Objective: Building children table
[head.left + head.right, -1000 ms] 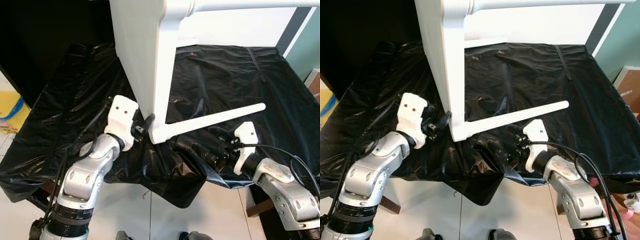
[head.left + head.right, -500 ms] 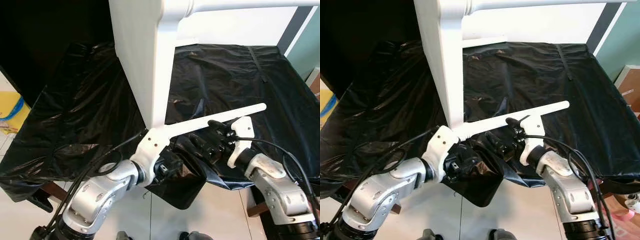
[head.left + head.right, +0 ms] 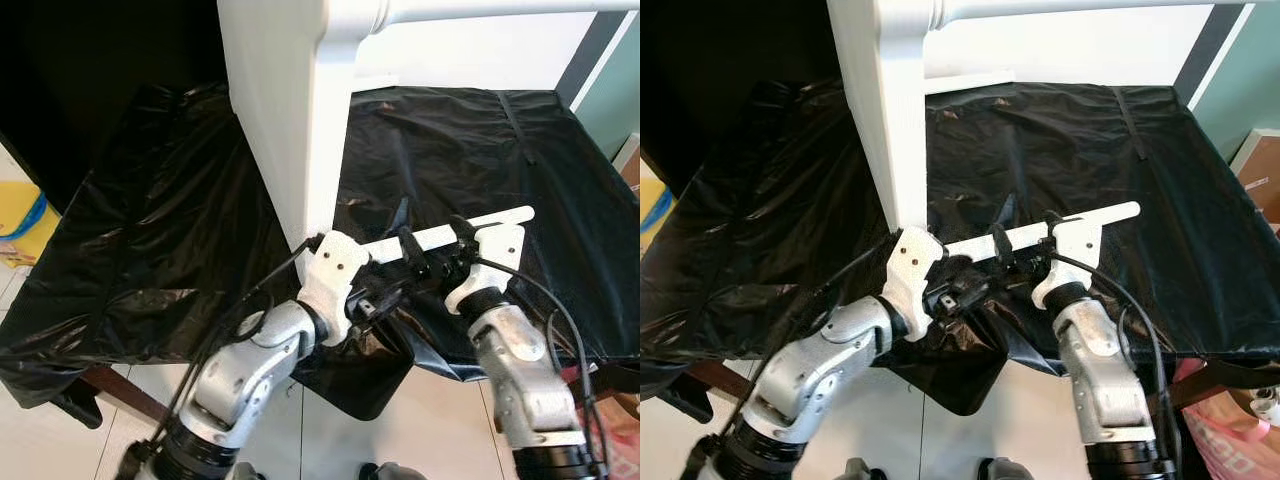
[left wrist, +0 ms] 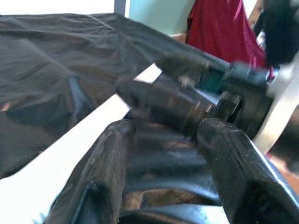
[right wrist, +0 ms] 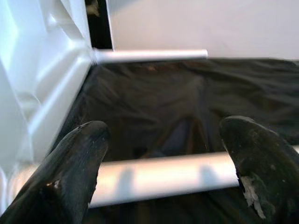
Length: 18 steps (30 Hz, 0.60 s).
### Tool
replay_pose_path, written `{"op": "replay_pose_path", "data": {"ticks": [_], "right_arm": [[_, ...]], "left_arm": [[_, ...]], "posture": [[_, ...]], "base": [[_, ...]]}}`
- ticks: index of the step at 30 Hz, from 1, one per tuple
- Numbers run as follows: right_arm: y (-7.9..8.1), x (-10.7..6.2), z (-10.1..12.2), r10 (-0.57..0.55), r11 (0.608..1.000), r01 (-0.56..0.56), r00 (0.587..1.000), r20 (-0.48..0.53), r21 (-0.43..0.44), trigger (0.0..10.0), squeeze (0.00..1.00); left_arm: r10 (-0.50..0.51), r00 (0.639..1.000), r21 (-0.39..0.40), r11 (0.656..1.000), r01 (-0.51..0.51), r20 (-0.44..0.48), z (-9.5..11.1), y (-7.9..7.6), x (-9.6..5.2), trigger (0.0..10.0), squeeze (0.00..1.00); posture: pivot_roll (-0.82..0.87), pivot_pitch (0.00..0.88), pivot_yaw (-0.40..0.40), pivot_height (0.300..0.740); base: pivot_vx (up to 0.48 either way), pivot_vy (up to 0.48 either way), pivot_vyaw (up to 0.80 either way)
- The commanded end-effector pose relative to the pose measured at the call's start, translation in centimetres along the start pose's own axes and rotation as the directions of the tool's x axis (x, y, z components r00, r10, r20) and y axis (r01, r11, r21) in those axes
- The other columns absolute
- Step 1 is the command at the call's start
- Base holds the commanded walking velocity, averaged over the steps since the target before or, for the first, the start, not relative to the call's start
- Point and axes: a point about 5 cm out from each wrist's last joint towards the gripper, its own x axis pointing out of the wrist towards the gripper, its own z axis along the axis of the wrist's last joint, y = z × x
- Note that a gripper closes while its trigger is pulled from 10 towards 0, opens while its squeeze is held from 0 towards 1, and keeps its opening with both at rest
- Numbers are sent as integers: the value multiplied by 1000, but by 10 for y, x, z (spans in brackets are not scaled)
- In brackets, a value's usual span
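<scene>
A white children's table stands tipped on a black plastic sheet (image 3: 150, 230), its top panel (image 3: 280, 120) upright. One white leg (image 3: 505, 216) runs low from the panel's corner toward the right. My right gripper (image 3: 432, 240) is open, and both black fingers (image 5: 79, 149) lie across this leg (image 5: 163, 176), spaced along it. My left gripper (image 3: 385, 297) is open just below the leg near the panel's corner, pointing at the right gripper. In the left wrist view its fingers (image 4: 112, 154) frame the right gripper's black finger. Another leg (image 5: 149, 55) juts out farther back.
The sheet hangs over the near edge above white floor tiles (image 3: 300, 440). A yellow object (image 3: 20, 225) sits on the floor at left, and a cardboard box (image 3: 630, 165) at right. Red cloth (image 4: 219, 28) hangs beyond the table.
My left arm swung from the left of the panel, under its corner, to just below the leg. My right gripper moved from beside the leg onto it.
</scene>
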Motion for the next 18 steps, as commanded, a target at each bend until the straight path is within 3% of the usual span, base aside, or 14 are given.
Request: {"op": "replay_pose_path", "data": {"ticks": [1,2,4,8,10,11,14,18], "right_arm": [[-1,-3,-7,-49,997,49,999,-13,-65,10000,0],[-1,-3,-7,-49,997,49,999,-13,-65,10000,0],[2,-2,-8,-72,986,70,997,-8,-151,10000,0],[4,-2,-9,-85,981,85,996,4,-176,10000,0],[4,-1,-9,-104,982,104,995,8,-160,10000,0],[0,0,-12,-144,986,142,990,-7,-91,10000,0],[-7,0,-15,-201,979,201,979,-16,-25,10000,0],[-9,0,-14,-208,977,208,978,-1,-45,10000,0]], "left_arm": [[52,998,-13,999,-52,18,-6,6,-1,10000,0],[52,998,-13,999,-52,18,-6,6,-1,10000,0],[102,994,-18,995,-101,47,-8,11,-1,10000,0],[134,987,-22,991,-133,85,-7,14,-1,10000,0],[145,982,-25,989,-143,118,-5,16,-1,10000,0],[139,983,-29,990,-137,118,-7,18,0,10000,0],[174,978,6,984,-176,114,-13,26,0,10000,0],[209,969,-19,978,-208,130,-16,33,-1,10000,0]], "posture": [[-151,106,-3,740],[-151,106,-3,740],[-158,105,0,740],[-160,106,1,740],[-160,106,0,740],[-161,103,0,740],[-171,93,-1,740],[-178,87,0,740]], "base": [[0,0,0],[0,0,0],[0,0,0],[0,0,0],[0,0,0],[0,0,0],[0,0,0],[0,0,0]]}}
